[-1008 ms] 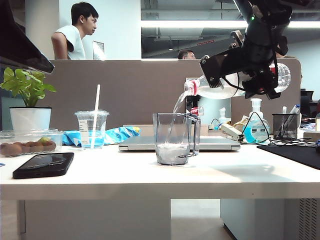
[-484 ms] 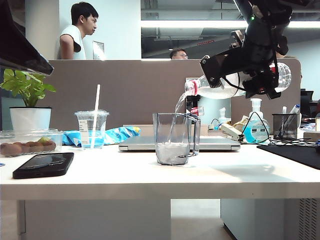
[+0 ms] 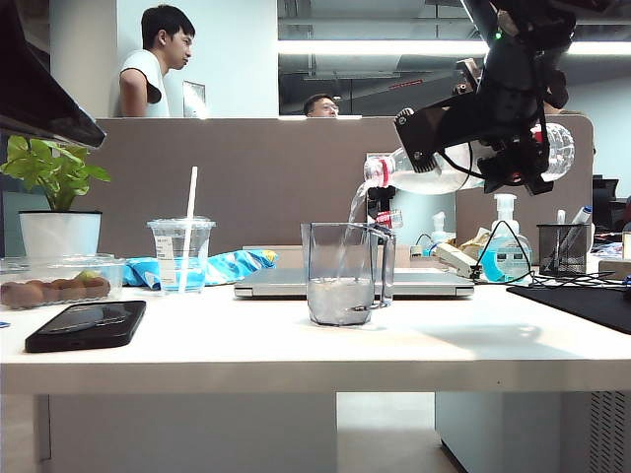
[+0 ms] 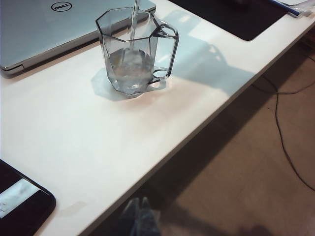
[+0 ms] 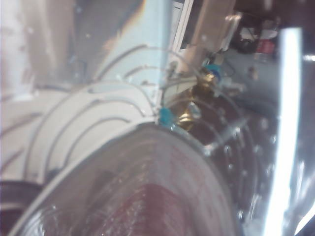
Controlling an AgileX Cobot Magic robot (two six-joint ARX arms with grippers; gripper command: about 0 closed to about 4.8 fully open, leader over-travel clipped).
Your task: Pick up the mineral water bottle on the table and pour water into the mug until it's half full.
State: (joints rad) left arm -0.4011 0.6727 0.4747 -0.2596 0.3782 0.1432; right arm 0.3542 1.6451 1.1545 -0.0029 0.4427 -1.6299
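The mineral water bottle (image 3: pixel 463 163) lies nearly horizontal, mouth left over the mug (image 3: pixel 345 273) at bench (image 3: pixel 296 350) centre, water streaming in. The right tool (image 3: pixel 493 158) grips its body, up right. The left tool is unseen; state indeterminable.

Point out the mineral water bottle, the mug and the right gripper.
mineral water bottle (image 3: pixel 426 173): exterior view, clear shoulder near the red neck ring.
mug (image 4: pixel 132 64): left wrist view, front glass wall.
right gripper (image 3: pixel 513 158): exterior view, jaws clamped around the tilted bottle's body.

mineral water bottle (image 5: pixel 123 162) (ribbed, clear), filling frame
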